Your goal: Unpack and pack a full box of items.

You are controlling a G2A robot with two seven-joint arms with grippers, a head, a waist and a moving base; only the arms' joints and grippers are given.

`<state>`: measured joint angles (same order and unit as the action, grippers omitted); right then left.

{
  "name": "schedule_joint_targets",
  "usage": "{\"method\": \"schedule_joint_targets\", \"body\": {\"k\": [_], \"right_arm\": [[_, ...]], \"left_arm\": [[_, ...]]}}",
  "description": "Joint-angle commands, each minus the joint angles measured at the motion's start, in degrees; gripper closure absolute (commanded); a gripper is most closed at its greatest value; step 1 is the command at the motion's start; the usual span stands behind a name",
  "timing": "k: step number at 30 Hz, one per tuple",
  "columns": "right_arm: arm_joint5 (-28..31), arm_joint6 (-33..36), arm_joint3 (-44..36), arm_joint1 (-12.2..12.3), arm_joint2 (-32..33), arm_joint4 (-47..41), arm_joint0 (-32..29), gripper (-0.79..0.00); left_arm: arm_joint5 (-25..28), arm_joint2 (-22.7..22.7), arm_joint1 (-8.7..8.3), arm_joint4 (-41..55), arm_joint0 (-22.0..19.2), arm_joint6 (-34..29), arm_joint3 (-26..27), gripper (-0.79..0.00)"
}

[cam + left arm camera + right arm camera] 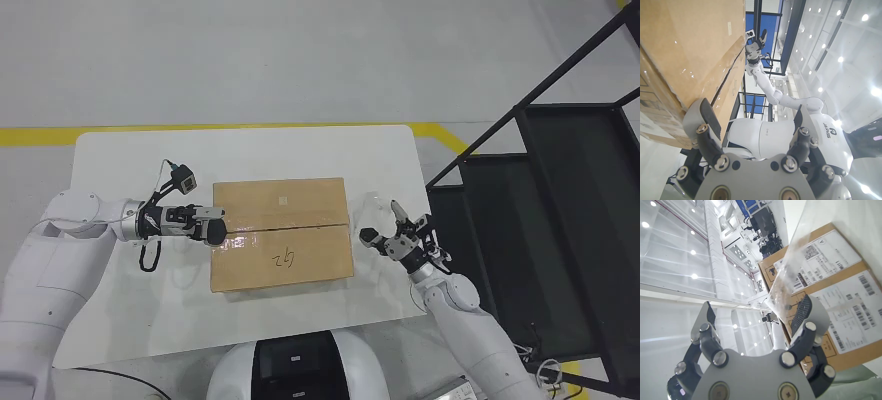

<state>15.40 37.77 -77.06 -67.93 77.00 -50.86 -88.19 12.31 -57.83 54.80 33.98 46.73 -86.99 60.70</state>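
A white table (120, 300) carries the closed cardboard box (282, 232) at its middle (seam taped over). The left gripper (218, 228) is spread wide at the box's left edge. The right gripper (381, 223) is also spread, just beside the right end, with a clear film strip (789, 275) by one finger.

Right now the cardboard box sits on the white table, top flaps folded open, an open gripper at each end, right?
No: the cardboard box has its top flaps closed, meeting along the middle seam, per the top view. The rest holds.
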Motion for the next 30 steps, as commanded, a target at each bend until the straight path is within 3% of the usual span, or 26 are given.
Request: {"method": "schedule_joint_targets", "body": {"k": [1,11,18,30], "right_arm": [[-0.5,-0.1,0.0,0.1,0.3,0.5,-0.4,-0.785],[-5.0,0.5,2.4,-1.2,-4.4,-0.8,3.9,-0.785],[-1.9,1.0,5.4,-2.7,-6.7,-6.0,7.7,-0.785],[1.3,6.2,7.8,-3.3,-5.1,-10.0,8.5,-0.785]], "left_arm": [[0.0,0.0,0.0,0.0,0.0,0.0,0.0,-0.785],[0.0,0.0,0.0,0.0,0.0,0.0,0.0,-0.785],[0.0,0.0,0.0,0.0,0.0,0.0,0.0,-0.785],[0.0,0.0,0.0,0.0,0.0,0.0,0.0,-0.785]]}}
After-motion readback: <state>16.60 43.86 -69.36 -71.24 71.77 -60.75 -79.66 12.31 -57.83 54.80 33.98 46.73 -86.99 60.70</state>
